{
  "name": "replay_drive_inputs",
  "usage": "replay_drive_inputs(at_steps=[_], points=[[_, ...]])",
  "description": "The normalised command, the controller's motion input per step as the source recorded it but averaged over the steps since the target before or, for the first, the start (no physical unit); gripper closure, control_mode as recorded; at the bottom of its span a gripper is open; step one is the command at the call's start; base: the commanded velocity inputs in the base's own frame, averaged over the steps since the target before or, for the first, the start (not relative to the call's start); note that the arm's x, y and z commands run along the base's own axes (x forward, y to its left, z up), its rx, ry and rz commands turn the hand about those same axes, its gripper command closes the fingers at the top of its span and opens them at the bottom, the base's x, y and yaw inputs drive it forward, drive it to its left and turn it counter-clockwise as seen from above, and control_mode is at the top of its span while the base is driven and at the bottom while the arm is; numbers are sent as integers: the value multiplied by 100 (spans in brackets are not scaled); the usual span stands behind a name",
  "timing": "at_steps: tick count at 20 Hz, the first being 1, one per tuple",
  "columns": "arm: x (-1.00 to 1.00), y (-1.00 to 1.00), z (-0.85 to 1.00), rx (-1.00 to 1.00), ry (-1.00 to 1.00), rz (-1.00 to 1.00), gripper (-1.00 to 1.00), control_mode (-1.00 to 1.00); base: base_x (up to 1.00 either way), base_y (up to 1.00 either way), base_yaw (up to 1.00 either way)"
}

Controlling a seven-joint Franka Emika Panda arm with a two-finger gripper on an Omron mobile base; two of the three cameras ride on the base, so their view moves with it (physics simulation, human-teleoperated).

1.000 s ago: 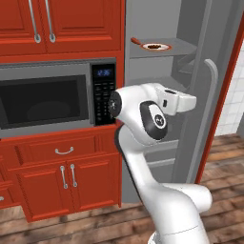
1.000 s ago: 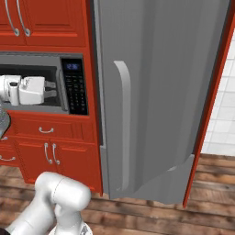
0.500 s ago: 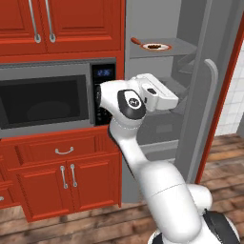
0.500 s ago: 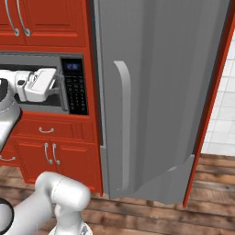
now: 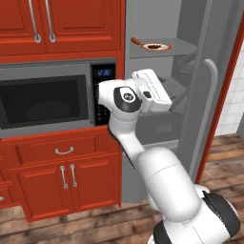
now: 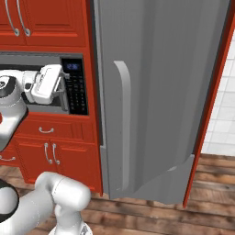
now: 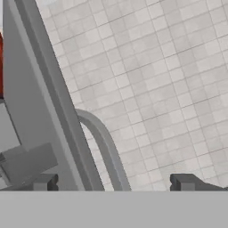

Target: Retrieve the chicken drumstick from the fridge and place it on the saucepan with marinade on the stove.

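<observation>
While the fridge point(image 5: 157, 128) door point(image 6: 160, 92) already hangs open, everything after that is undone. The drumstick point(image 5: 153, 46) sits in a white pan point(image 5: 164, 47) on the top shelf point(image 5: 183, 46), untouched, well above the hand.

Gripper point(image 7: 113, 182) is at about microwave point(image 5: 47, 100) height, just in front of the fridge opening, below the shelf. Fingers point(image 7: 44, 181) are spread wide, nothing between them. The hand view looks past the door edge and its curved handle point(image 7: 104, 149) at a tiled wall point(image 7: 169, 80), so the hand isn't aimed at the meat.

My read: early stage. Left to do:
- lift and turn the hand toward the top shelf
- reach in and pinch the drumstick out of the pan
- back out past the door
- carry it to the stove and drop it in the saucepan

Stove and saucepan are somewhere off to the side; can't say how far the base must drive. Small lumpy target on a high shelf, so I'd guess the grasp is the tricky part.
</observation>
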Motion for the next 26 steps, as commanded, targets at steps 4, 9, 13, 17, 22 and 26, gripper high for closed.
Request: replay_drive_inputs(at_steps=[4, 9, 13, 17, 22, 26], points=[[8, -17, -11, 0, -20, 0, -100, -100, 0, 0, 0], [36, -21, 0, 1, 2, 0, -100, -100, 0, 0, 0], [54, -18, 0, 0, 3, 0, -100, -100, 0, 0, 0], [39, -19, 0, 0, 0, 0, -100, -100, 0, 0, 0], [38, -23, 0, 0, 0, 0, -100, -100, 0, 0, 0], [6, -33, 0, 0, 0, 0, -100, -100, 0, 0, 0]])
